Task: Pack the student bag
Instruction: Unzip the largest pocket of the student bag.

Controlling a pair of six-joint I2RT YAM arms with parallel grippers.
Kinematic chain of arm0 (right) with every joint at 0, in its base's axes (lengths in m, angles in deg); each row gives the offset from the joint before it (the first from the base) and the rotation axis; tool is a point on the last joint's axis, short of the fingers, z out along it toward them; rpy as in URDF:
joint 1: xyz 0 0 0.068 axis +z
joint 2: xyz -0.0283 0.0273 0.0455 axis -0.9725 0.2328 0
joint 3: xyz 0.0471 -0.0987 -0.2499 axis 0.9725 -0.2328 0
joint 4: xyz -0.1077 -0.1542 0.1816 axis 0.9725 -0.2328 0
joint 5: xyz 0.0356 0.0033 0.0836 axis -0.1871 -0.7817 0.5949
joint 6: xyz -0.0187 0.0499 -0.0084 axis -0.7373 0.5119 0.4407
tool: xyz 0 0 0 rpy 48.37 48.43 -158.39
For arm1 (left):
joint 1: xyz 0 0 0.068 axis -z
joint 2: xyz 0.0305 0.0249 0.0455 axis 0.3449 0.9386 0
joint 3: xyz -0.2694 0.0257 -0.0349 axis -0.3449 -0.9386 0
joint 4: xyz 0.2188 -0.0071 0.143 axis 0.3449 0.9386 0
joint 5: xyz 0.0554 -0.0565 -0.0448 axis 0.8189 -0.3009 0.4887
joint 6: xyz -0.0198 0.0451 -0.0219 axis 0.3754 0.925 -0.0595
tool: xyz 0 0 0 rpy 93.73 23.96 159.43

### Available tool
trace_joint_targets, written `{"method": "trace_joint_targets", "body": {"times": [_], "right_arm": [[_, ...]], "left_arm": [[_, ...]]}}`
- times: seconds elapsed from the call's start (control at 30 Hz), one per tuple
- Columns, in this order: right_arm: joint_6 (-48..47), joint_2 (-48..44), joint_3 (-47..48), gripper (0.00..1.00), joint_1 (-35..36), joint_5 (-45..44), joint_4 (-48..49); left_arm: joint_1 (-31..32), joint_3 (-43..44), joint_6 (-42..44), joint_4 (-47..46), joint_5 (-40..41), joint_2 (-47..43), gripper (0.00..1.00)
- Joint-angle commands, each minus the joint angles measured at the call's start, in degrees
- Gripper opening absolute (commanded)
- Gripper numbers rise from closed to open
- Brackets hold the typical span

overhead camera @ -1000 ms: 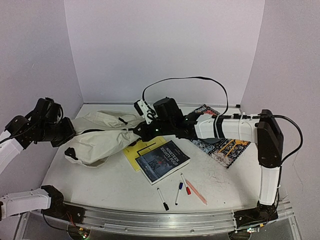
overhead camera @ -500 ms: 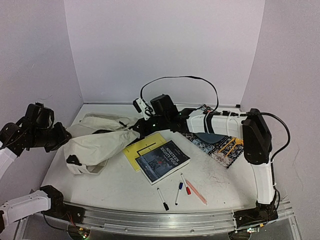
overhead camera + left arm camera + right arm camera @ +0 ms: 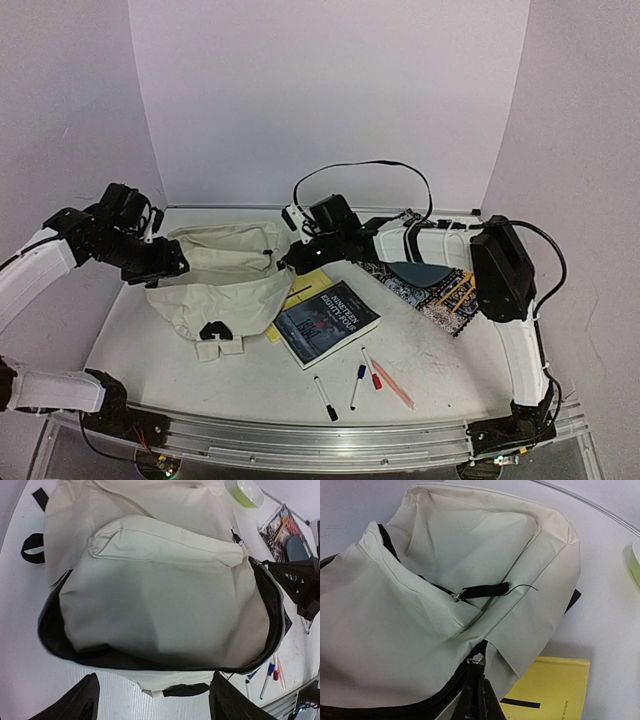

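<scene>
Student bag (image 3: 225, 280): lies slumped on the left-centre of the tabletop (image 3: 150, 370), cream fabric up, with a black strap buckle (image 3: 215, 330) at its near edge. In the left wrist view the main compartment gapes along the zipper, showing a dark band of lining. What is inside cannot be told.

Left pincer (image 3: 155, 696): fingers spread wide and holding nothing. It hovers at the bag's left side, with the open mouth of the bag just beyond the tips.

Right pincer (image 3: 479, 700): fingers pressed together on the bag's black zipper line at its right end. The metal pull sits just above the tips, and the arm reaches across the back of the tabletop.

Surroundings:
- Yellow book (image 3: 293, 296), partly under the bag's right edge.
- Dark paperback (image 3: 325, 322), just right of the bag and overlapping the yellow book.
- Patterned cloth (image 3: 445, 290), under the right arm, with a dark teal oval object (image 3: 415, 272) on it.
- Near edge: black marker (image 3: 326, 397), blue marker (image 3: 357, 386), red marker (image 3: 371, 368) and pink pen (image 3: 392, 385), well clear of the bag.
- Lime-green bowl (image 3: 243, 491), beyond the bag's far side.
</scene>
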Motion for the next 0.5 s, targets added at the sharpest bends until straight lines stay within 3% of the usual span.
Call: {"method": "trace_joint_targets", "body": {"times": [0.0,0.17,0.47], "right_arm": [[-0.40,-2.51,1.59,0.06,0.26,-1.00,0.71],[2.04,-5.89,-1.32,0.29,0.29,-1.91,0.80],[12.07,-15.47,-12.31,0.62,1.35,-1.38,2.03]], "left_arm": [[0.64,6.20,7.60,-5.70,-4.19,5.70,0.78],[3.59,9.47,9.56,-6.74,-2.43,12.85,0.78],[9.41,4.51,6.79,-9.51,-2.62,15.95,0.74]]}}
